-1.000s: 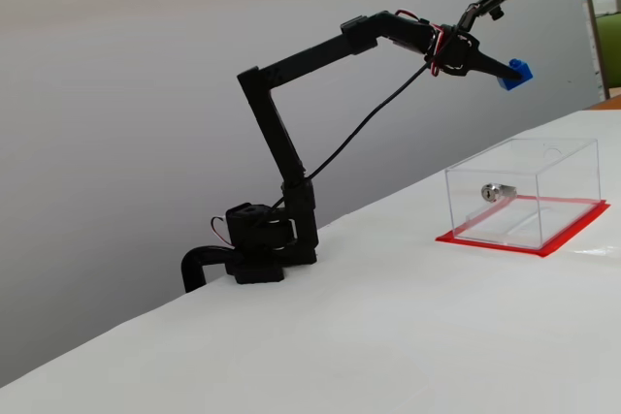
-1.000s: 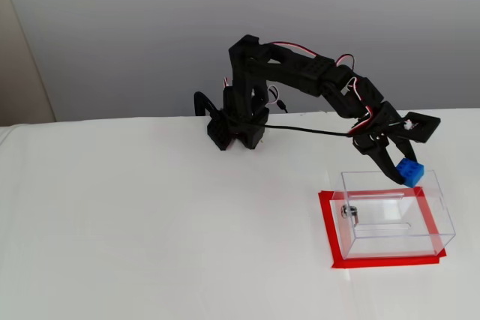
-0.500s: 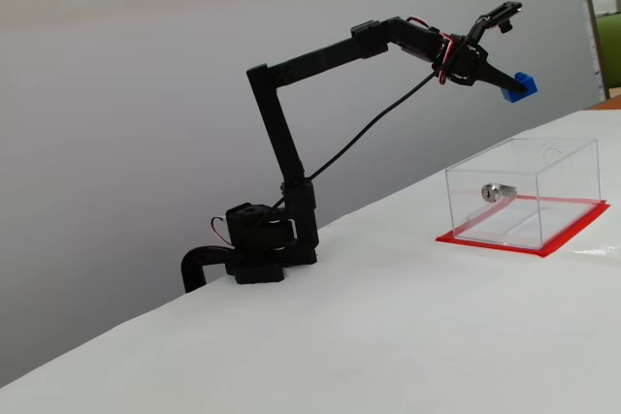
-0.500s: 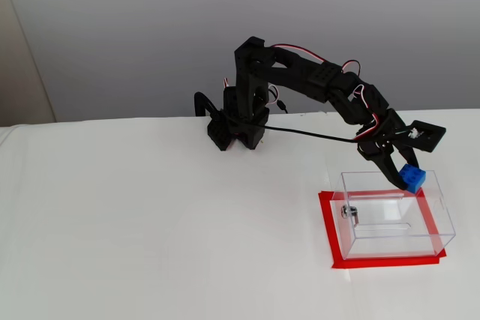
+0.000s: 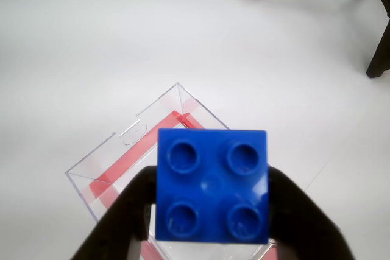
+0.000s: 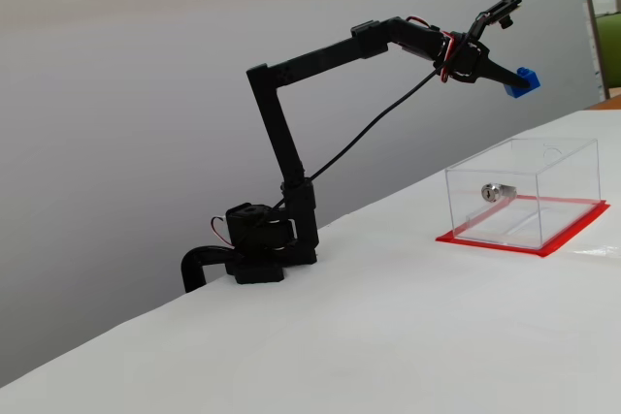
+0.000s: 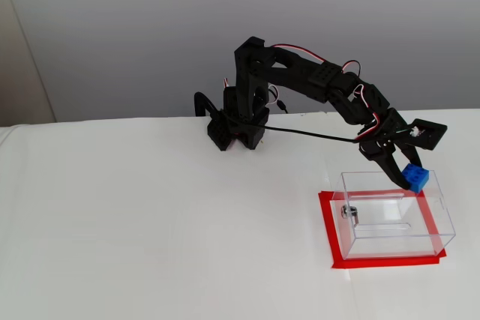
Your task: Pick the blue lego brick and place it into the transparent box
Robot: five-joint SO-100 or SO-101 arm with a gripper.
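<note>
My gripper (image 6: pixel 519 81) (image 7: pixel 411 179) (image 5: pixel 212 196) is shut on the blue lego brick (image 6: pixel 522 80) (image 7: pixel 414 177) (image 5: pixel 212 185), held high in the air. The wrist view shows four round hollows on the brick's facing side, with a black finger (image 5: pixel 125 217) on each side. The transparent box (image 6: pixel 524 191) (image 7: pixel 394 213) (image 5: pixel 131 156) stands on its red base (image 6: pixel 495 243) (image 7: pixel 328 234) on the white table. In both fixed views the brick hangs above the box's far edge. A silver lock part (image 6: pixel 493 191) (image 7: pixel 349 212) sits on one box wall.
The arm's base (image 6: pixel 257 254) (image 7: pixel 236 129) is clamped at the table's far edge. A black cable (image 6: pixel 364 123) (image 7: pixel 307 134) runs from base to wrist. Dark furniture legs (image 5: pixel 381 41) show at the wrist view's top right. A grey wall stands behind.
The arm has barely moved, keeping the brick above the box's far edge. The gripper stayed shut on the brick.
</note>
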